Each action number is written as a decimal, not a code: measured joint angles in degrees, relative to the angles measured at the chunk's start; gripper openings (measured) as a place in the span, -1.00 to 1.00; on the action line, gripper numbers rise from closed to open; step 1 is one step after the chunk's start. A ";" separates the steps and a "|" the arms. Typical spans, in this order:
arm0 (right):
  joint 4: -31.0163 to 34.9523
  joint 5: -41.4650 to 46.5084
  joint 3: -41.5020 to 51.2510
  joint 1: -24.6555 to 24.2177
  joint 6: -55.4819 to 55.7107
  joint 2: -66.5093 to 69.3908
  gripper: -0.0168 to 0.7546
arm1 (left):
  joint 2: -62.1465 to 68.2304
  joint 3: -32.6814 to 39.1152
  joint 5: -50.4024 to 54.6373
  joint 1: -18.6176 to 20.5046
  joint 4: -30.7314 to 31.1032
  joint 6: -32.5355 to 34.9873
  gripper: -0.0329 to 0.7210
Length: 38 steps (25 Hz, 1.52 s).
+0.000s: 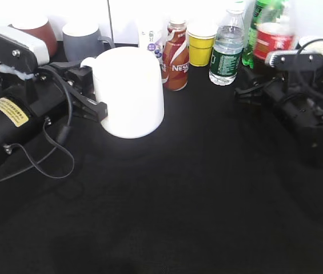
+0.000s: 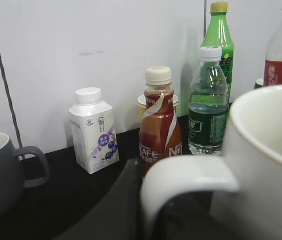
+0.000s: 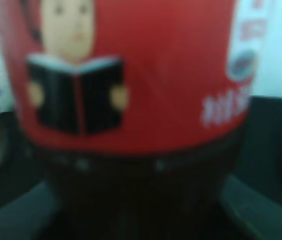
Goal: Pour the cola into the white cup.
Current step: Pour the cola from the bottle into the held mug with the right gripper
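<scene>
- Left claw (image 1: 95, 103): it sits at the handle side of the white cup (image 1: 131, 91), with one dark finger (image 2: 115, 210) lying just under the handle loop. It is clenched on the handle.
- White cup: held upright in the air above the black worktop (image 1: 167, 205), directly ahead of the left claw, mouth up.
- Right claw (image 1: 252, 88): the cola bottle (image 1: 272, 34) stands right at its tips at the back right. In the right wrist view the red label (image 3: 131, 70) and the dark liquid below it fill the frame, blurred, with grey claw parts low on either side. The claw stands around the bottle and grips it.
- Between the two claws, along the back edge: a brown coffee bottle (image 1: 176, 57) just beside the cup, a yellow cup (image 1: 201, 43), a clear water bottle (image 1: 226, 51), and a green soda bottle (image 2: 218, 40) near the cola.
- Behind the left claw: a grey mug (image 1: 84, 40), a brown-red cup (image 1: 38, 31) and a small white milk carton (image 2: 93, 130).
- Open room: the worktop in front of both claws, toward the camera, is empty.
- Room: a white panelled wall (image 2: 81, 60) closes the worktop directly behind the row of bottles.
</scene>
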 joint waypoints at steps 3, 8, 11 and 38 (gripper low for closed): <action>-9.56 0.09 1.44 0.00 0.00 -6.35 0.07 | 0.00 0.00 0.00 0.00 0.00 0.32 -0.83; -26.00 0.04 1.50 0.31 0.00 -8.92 0.07 | 0.00 0.00 0.00 0.00 0.00 0.32 -0.83; -32.09 0.04 1.50 0.31 0.00 -8.92 0.07 | 0.00 0.00 0.00 0.00 0.00 0.00 -0.83; -40.24 0.05 -3.63 0.31 -48.89 -8.92 0.04 | 0.00 0.00 6.86 0.00 -0.37 2.09 -0.83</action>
